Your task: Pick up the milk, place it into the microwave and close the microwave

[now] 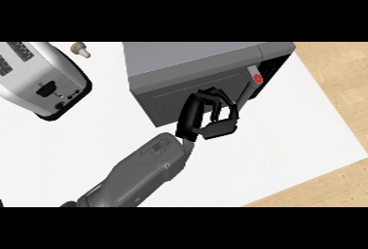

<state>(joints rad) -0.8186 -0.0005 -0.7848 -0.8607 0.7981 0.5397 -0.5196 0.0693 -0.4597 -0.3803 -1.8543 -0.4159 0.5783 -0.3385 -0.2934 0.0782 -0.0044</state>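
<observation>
The grey microwave (194,56) stands at the back middle of the white counter. Its dark door (161,104) lies against the body and looks shut or nearly so. A grey handle with a red top end runs down the door's right side. My left hand (207,116) comes in from the lower left and rests on the door's front near its right edge. Its fingers are loosely bent and hold nothing. No milk shows anywhere in the head view. My right hand does not show.
A silver toaster (43,78) sits at the back left. A small beige mushroom-like object (81,48) lies behind it. The white counter (287,146) ends at the right and lower right, with wooden floor (345,73) beyond.
</observation>
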